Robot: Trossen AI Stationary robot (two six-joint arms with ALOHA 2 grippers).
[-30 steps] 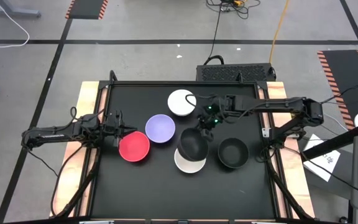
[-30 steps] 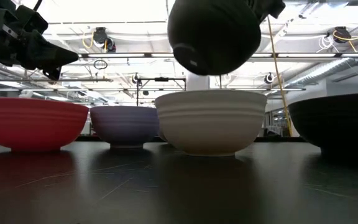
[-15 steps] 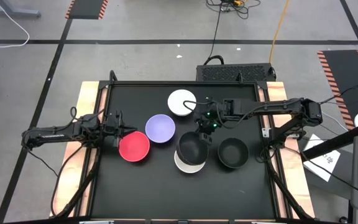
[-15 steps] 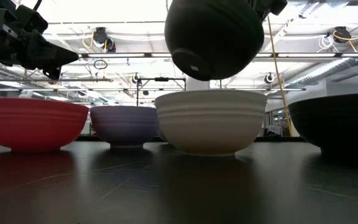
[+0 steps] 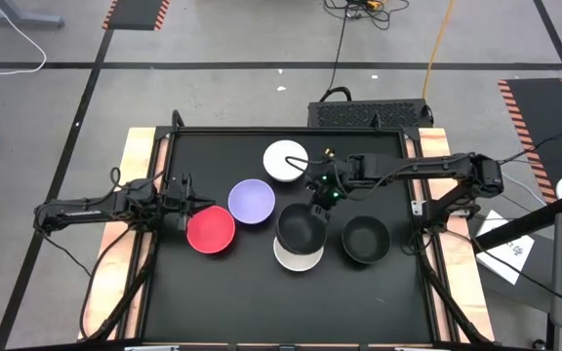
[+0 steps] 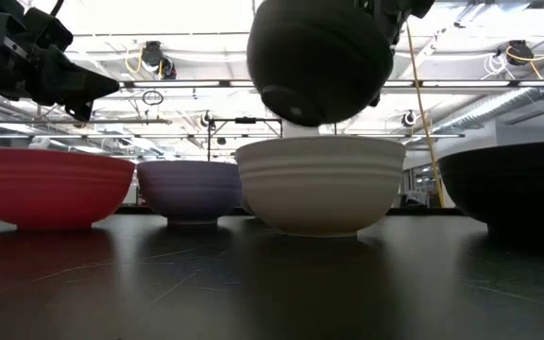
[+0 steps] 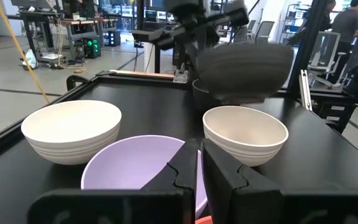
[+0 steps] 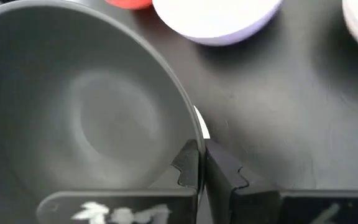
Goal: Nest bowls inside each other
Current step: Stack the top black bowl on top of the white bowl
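- Right gripper (image 5: pixel 316 203) reaches over the table centre, jaws pinching the rim of a black bowl (image 5: pixel 301 228) held above the white bowl (image 5: pixel 298 254).
- Left gripper (image 5: pixel 185 203) waits beside the red bowl (image 5: pixel 210 231), jaws pressed together.

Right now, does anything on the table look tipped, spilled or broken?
Nothing stands out. The right gripper holds a black bowl by its rim, slightly tilted, above a white bowl. The other bowls sit upright.
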